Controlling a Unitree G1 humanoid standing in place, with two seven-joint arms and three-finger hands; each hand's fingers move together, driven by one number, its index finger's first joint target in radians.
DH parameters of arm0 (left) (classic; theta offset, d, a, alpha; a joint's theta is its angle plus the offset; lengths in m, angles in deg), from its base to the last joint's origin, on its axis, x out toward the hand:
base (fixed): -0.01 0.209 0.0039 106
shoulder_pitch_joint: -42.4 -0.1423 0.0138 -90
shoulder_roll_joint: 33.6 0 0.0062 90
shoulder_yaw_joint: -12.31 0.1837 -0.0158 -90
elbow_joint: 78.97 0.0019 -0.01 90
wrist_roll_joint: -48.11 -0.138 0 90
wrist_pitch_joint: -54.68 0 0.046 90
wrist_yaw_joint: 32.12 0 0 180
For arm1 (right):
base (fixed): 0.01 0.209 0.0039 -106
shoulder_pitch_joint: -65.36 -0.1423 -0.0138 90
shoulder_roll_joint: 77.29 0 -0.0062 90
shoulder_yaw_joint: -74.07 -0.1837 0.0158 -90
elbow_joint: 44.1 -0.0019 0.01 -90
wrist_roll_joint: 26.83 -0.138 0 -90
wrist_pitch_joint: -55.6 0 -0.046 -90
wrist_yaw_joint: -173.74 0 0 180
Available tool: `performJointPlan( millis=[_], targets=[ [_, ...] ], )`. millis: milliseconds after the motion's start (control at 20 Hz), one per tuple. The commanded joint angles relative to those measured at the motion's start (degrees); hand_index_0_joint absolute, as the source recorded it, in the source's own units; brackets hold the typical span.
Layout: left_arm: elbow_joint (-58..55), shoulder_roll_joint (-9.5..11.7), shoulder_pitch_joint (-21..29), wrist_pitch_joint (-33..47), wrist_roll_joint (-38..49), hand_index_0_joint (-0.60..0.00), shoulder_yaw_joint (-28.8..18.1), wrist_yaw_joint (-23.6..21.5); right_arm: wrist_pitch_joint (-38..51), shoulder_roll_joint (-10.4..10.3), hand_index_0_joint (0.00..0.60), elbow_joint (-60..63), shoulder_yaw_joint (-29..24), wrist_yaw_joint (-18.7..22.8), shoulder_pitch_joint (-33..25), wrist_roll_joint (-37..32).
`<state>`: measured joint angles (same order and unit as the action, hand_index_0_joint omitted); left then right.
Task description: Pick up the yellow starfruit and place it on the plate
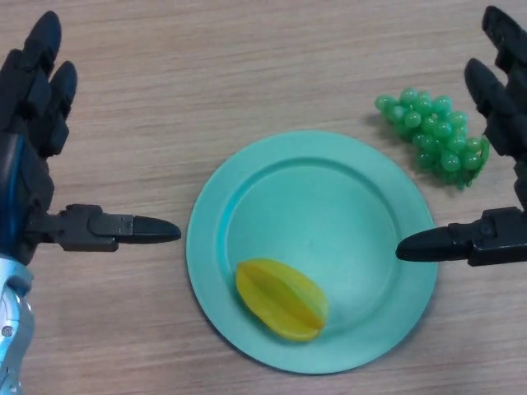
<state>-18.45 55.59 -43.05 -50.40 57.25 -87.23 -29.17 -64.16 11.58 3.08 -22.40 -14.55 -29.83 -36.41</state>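
Observation:
The yellow starfruit [282, 298] lies on the teal plate [370, 197], in its near left part. My left hand [33, 156] is open at the left edge of the view, its thumb pointing toward the plate's left rim without touching it. My right hand [502, 164] is open at the right edge, its thumb tip over the plate's right rim. Both hands are empty and apart from the starfruit.
A bunch of green grapes [436, 136] lies on the wooden table [206, 74] to the far right of the plate, close to my right hand.

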Motion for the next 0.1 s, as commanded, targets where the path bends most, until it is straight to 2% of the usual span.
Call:
performJointPlan(
  millis=[50, 100],
  targets=[
    [-3.3, 1.9, 0.8, 9.8, -3.1, 0.0, -3.7, -1.8, 8.4, 1.1, 0.0, -3.4, -1.4, 0.7, -1.0, -0.8],
    [-3.3, 1.9, 0.4, 10.2, -3.1, 0.0, -4.0, -1.8, 8.1, 1.0, 0.0, -3.6, -1.4, 0.8, -1.1, -0.9]
  ],
)
